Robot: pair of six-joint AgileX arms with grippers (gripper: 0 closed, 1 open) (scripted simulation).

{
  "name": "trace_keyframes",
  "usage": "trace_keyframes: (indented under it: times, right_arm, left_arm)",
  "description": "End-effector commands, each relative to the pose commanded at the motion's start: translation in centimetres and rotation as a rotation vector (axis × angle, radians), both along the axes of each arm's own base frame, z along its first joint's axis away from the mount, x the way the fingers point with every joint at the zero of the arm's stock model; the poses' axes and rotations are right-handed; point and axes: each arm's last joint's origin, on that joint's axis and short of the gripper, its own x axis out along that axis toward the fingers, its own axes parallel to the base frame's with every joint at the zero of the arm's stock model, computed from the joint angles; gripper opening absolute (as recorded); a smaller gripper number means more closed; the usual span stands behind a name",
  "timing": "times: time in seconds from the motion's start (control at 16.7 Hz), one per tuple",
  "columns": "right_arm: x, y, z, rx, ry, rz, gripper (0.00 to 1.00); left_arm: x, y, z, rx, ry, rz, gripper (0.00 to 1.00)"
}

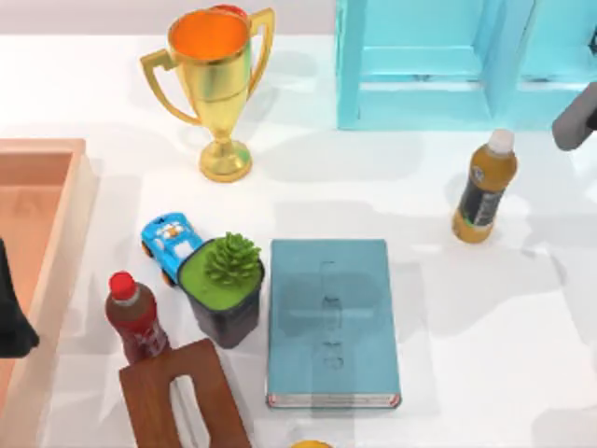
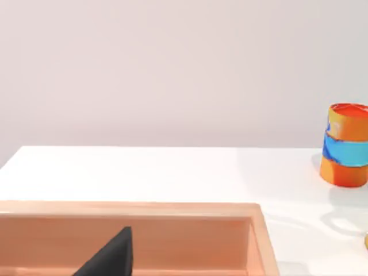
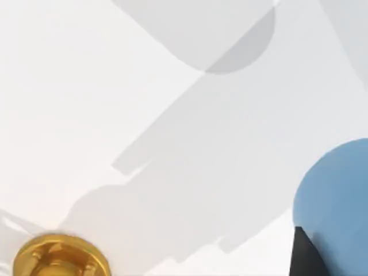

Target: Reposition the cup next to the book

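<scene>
The book (image 1: 329,322), flat with a dusty teal cover, lies in the middle of the table toward the front. The light-blue cup (image 3: 336,195) appears close up in the right wrist view, off the table, with one dark finger (image 3: 302,256) of my right gripper against its side. A grey part of my right arm (image 1: 576,117) reaches in at the table's far right. My left arm (image 1: 11,317) is parked at the left edge over the wooden tray (image 1: 42,177); a dark tip of its gripper (image 2: 109,259) hangs above the tray.
Left of the book stand a potted plant (image 1: 226,285), a blue toy car (image 1: 168,241), a red bottle (image 1: 135,317) and a brown wooden block (image 1: 182,397). A gold trophy (image 1: 216,84) and teal shelf (image 1: 448,61) stand at the back, a yellow bottle (image 1: 485,187) to the right.
</scene>
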Motion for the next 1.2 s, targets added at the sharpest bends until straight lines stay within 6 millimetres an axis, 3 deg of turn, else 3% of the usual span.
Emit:
trace_keyframes:
  times: [0.3, 0.6, 0.9, 1.2]
  right_arm:
    - [-2.7, 9.3, 0.8, -0.041, 0.021, -0.424, 0.00]
    - [-6.5, 16.1, 1.9, -0.059, -0.027, -0.712, 0.00]
    - [-9.4, 19.4, 3.0, -0.039, -0.079, -0.835, 0.00]
    - [-9.8, 19.8, 3.2, -0.036, -0.085, -0.846, 0.00]
  left_arm:
    - [0.0, 0.0, 0.0, 0.000, 0.000, 0.000, 1.00]
    - [0.0, 0.0, 0.0, 0.000, 0.000, 0.000, 1.00]
    - [0.0, 0.0, 0.0, 0.000, 0.000, 0.000, 1.00]
    - [0.0, 0.0, 0.0, 0.000, 0.000, 0.000, 1.00]
